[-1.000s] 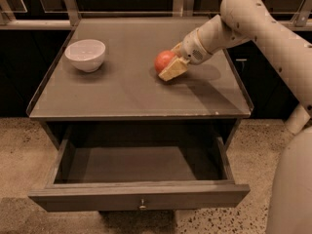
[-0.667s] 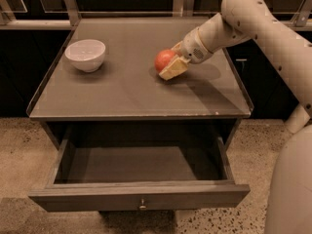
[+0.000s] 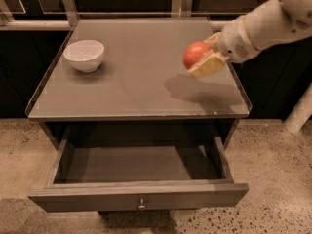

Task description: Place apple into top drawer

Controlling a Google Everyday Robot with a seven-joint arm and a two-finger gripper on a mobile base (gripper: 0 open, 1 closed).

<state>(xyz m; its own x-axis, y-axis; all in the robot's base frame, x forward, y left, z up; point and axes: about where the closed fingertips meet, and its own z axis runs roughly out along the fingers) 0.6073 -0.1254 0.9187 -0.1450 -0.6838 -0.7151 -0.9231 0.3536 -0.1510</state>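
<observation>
Above table right side: tool clamped on apple, clear of surface; top drawer open below.

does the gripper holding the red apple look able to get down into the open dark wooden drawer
Probably yes: the gripper, clamped on the round red-orange apple, hangs over the grey tabletop; the dark wooden top drawer stands open in front, its inside bare.

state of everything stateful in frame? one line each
Small round red-orange apple: gripped, held above the grey tabletop, shadow beneath.
Two-finger gripper: shut on the apple, over the tabletop's right side.
Dark grey-brown wooden top drawer: open, empty.
Round white bowl: upright on the tabletop's left, looks empty.
</observation>
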